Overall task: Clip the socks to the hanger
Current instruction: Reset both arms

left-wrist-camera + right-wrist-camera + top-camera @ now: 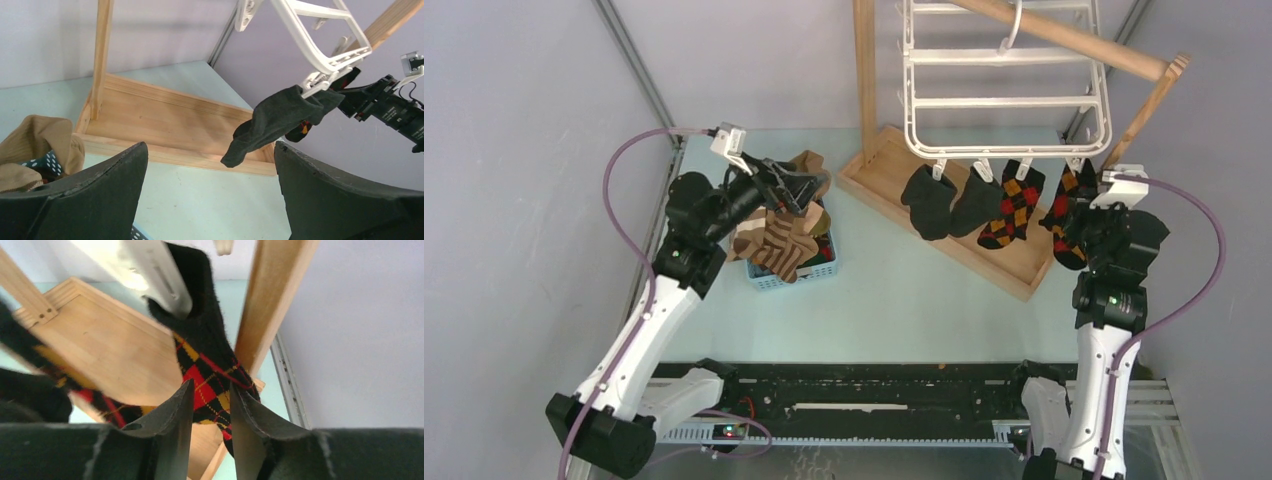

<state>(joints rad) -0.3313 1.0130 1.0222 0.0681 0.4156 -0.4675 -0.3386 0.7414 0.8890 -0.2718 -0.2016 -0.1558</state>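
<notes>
The white hanger (1009, 100) hangs from the wooden rail. Two plain black socks (929, 200) and two argyle socks (1014, 205) hang from its clips. My right gripper (1086, 215) is at the rightmost argyle sock (207, 340), which hangs from a white clip (155, 270). The jaws are a narrow gap apart, with the sock just beyond the fingertips (187, 395). My left gripper (809, 188) is wide open and empty above the brown striped socks (779, 245). In the left wrist view the gripper (211, 150) faces a black sock (272, 125).
A small blue basket (809, 275) holds the brown socks at the left. The tan wooden stand (984, 255) has a flat base, upright posts (270, 300) and a round rail. Grey walls close in on both sides.
</notes>
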